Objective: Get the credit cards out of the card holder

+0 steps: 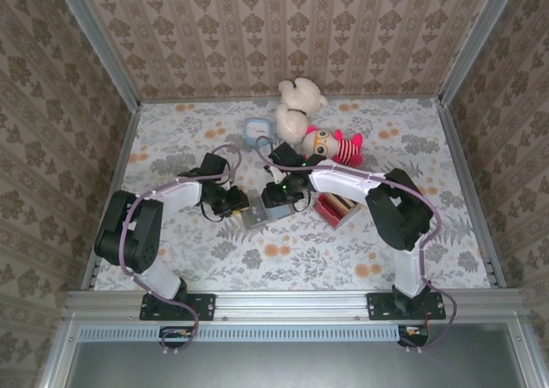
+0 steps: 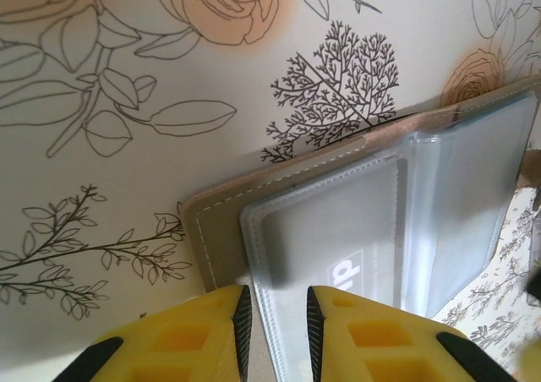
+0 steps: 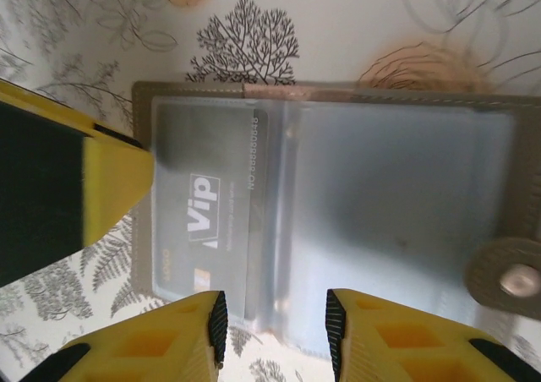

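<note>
The card holder [image 1: 256, 216] lies open on the floral table between my two grippers. In the left wrist view its taupe-grey cover [image 2: 221, 230] carries clear plastic sleeves, and my left gripper [image 2: 275, 319] stands open with the sleeve's stitched edge between its fingers. From the right wrist, a greyish-blue card with white "Vip" lettering [image 3: 203, 213] sits inside the left sleeve of the holder [image 3: 397, 179]. My right gripper [image 3: 275, 327] is open at the holder's near edge, straddling the centre fold. The red and yellow card is hidden. Seen from above, left gripper [image 1: 238, 204] and right gripper [image 1: 276, 197] flank the holder.
A grey tray with red contents [image 1: 336, 209] lies just right of the right gripper. Behind stand a white plush bear [image 1: 298, 106], a striped plush toy [image 1: 333, 146] and a small light blue box [image 1: 256, 130]. The left gripper's yellow finger [image 3: 114, 179] touches the holder's left edge.
</note>
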Robot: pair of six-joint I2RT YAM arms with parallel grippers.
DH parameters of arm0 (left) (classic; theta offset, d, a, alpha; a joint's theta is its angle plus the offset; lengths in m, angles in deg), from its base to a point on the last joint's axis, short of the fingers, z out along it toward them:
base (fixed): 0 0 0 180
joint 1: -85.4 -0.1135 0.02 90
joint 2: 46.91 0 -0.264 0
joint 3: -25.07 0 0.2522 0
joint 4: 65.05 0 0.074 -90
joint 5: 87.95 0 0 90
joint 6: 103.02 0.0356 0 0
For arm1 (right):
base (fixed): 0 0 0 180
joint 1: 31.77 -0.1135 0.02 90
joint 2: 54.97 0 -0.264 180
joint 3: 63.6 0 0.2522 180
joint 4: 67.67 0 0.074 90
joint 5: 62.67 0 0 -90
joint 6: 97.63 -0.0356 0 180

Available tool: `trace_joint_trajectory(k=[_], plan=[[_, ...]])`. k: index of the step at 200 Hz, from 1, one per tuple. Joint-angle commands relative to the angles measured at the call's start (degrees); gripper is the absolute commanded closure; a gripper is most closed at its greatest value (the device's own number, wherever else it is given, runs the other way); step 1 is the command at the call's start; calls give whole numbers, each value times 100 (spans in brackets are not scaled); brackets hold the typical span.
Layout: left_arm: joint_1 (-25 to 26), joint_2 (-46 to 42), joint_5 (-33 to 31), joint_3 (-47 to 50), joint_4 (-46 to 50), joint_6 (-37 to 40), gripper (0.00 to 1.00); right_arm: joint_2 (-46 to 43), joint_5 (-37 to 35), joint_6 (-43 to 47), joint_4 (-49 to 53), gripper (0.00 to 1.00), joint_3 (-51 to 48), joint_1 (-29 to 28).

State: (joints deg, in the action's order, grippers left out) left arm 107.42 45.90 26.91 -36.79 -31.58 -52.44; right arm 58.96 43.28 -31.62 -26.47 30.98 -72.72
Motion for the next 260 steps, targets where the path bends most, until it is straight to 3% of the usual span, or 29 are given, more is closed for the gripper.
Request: trace_joint_trajectory(k=[1,169,209,260], plan=[[-21,-130,158,69,-41,-13,71,308,70,28,304,61,232,-27],[4,46,430,-11,-384,-62,73,680,-74,19,552,61,322,-20],[3,80,-95,-101,96,28,69,677,-109,19,553,61,312,-18],[13,267,211,-92,-225,-43,70,678,-118,11,557,61,308,-16]])
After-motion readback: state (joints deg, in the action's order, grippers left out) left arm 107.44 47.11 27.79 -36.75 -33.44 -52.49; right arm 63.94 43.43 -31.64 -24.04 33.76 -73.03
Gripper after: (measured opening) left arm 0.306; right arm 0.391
